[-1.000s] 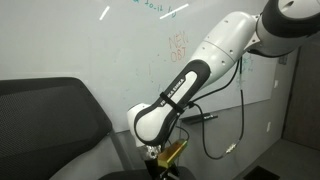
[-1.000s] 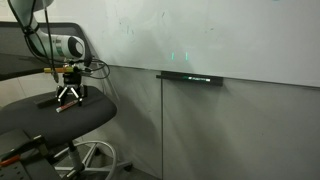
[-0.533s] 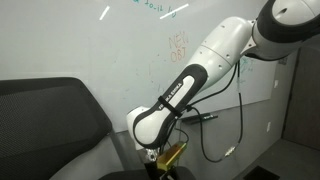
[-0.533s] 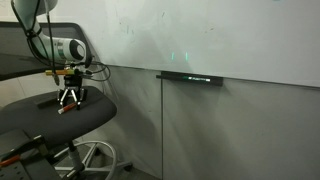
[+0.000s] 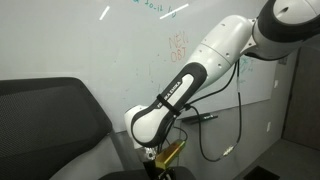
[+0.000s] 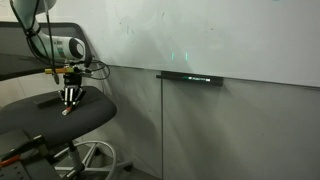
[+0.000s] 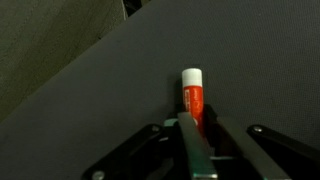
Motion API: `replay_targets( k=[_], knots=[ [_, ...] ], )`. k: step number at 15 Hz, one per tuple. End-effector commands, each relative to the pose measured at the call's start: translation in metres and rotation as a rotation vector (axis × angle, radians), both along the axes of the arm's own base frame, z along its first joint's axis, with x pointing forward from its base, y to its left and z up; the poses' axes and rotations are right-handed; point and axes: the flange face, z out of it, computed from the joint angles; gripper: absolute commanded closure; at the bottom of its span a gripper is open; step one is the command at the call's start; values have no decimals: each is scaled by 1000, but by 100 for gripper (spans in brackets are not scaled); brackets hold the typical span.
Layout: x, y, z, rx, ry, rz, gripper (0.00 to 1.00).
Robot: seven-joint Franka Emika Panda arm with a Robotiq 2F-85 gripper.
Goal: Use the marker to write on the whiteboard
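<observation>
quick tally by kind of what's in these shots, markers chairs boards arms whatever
marker: 1
chair: 1
whiteboard: 1
robot arm: 1
dark bar on the wall: 1
total: 5

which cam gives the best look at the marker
The wrist view: the marker sits mid-frame, close up, red-orange with a white end, held between the gripper fingers. In both exterior views it is too small to make out, lost under the hand.
</observation>
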Motion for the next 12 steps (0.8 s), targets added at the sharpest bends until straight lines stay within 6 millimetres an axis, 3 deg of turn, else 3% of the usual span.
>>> replay_targets(
  k=[1,6,12],
  knots=[
    [-3,0,7,-47,-29,8,95],
    [-3,-10,31,-174,-134,56,95],
    [-3,-12,87,-263,-311,94,95]
  ],
)
